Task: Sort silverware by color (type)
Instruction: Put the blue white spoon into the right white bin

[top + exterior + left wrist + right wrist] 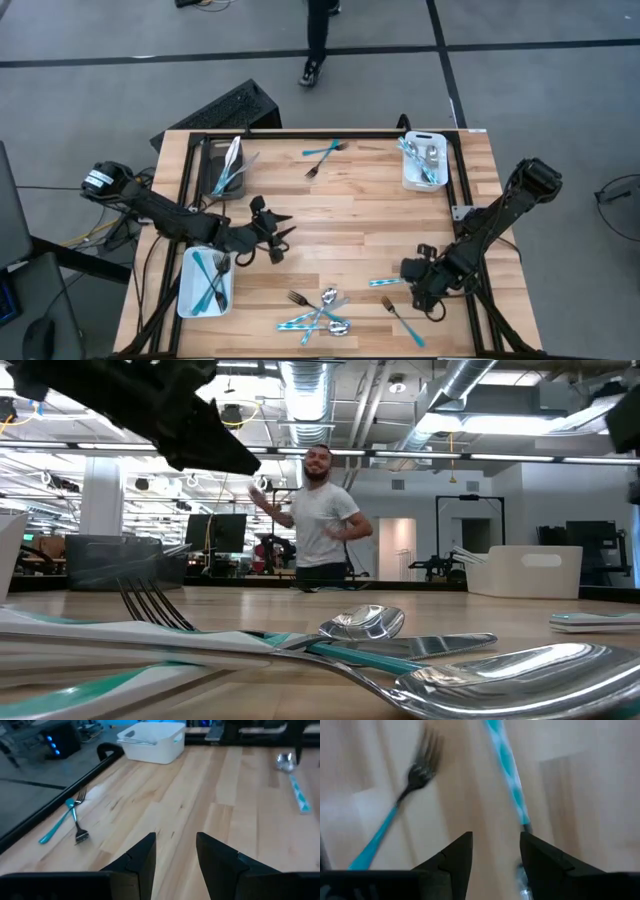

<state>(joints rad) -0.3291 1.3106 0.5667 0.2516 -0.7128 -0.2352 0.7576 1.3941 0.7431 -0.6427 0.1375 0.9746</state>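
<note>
Silverware lies scattered on the wooden table [350, 215]. A pile of silver and teal-handled pieces [320, 315] sits at the near edge, also close up in the low view [360, 625]. Beside it lie a teal-handled fork [400, 320] and a teal patterned piece [385, 282]. Two forks [322, 155] lie crossed near the far edge. My right gripper [410, 285] hangs open, pointing down, over the fork [395, 805] and the patterned handle [507, 770], touching neither. My left gripper [285, 235] stands open above the table's middle-left, with nothing between its fingers [142, 857].
A dark bin [225, 165] with silver pieces stands at the far left. One white bin [425, 160] with silverware is at the far right, another [205, 280] holds teal pieces at the near left. A person stands beyond the far edge [320, 510].
</note>
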